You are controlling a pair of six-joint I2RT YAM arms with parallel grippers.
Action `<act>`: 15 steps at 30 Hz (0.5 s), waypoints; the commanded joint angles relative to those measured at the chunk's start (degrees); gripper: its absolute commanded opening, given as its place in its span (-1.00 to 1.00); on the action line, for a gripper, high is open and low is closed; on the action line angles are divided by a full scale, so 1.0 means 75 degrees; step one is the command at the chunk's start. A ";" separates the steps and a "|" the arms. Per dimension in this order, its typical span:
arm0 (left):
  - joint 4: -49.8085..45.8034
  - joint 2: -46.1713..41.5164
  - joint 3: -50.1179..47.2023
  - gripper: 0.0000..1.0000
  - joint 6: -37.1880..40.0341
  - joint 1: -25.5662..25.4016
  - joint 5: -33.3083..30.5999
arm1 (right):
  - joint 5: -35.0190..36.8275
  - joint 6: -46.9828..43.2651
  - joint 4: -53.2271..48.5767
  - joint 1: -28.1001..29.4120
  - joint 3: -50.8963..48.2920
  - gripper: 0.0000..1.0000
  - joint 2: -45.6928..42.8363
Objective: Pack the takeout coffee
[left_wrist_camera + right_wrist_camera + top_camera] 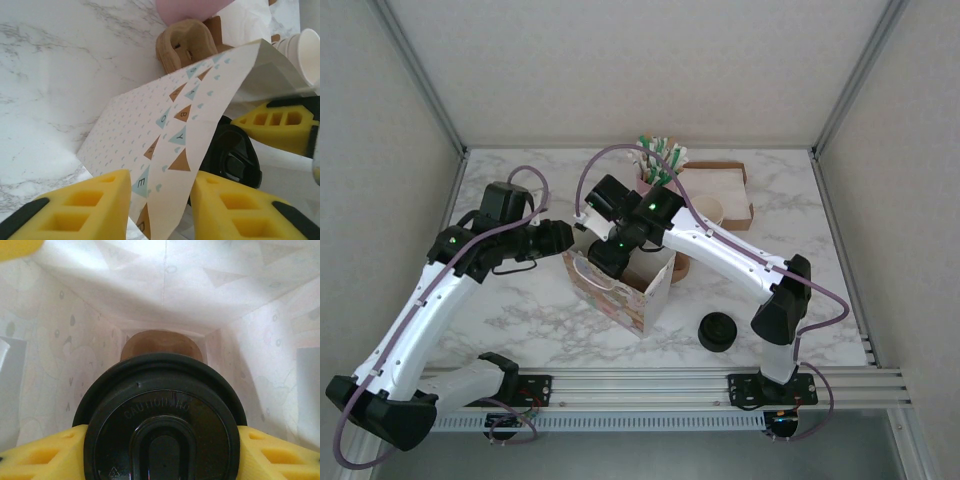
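**Packing stage, near to far.** Nearest the arm bases, a pile of loose lids [718, 332] sits on the table [520, 300].

Next comes the bag [620, 285], upright with its mouth open. The left gripper [570, 240] straddles the bag's left rim, one finger on each side of the paper wall. Whether it actually pinches the paper cannot be told.

The right gripper [610, 255] reaches down through the mouth. Its fingers are closed on either side of the coffee [160, 430], at the level of the black lid. The coffee is therefore inside the bag, held upright between the walls. Whether its base rests on the bottom is hidden.

**Handling (judged).** The cup is probably light, with a thin paper wall that dents under a hard squeeze. The lid is only pressed on and may pop off. The rolled rim just under the lid is the stiffest band, and so the best place to hold. Keep the cup level.

Farthest off stand a stack of cups [705, 212], a tray [750, 190] and straws [660, 155].
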 commanded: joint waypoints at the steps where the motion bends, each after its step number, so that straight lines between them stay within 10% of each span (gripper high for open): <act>1: 0.0237 -0.0210 -0.0214 -0.31 -0.0260 -0.0045 -0.0335 | -0.0110 0.0106 0.0095 0.0072 -0.0125 0.13 -0.0175; 15: 0.0853 -0.0480 -0.0721 -0.51 -0.1303 -0.0045 -0.0394 | -0.0083 -0.0180 0.0064 0.0079 -0.0416 0.10 -0.0002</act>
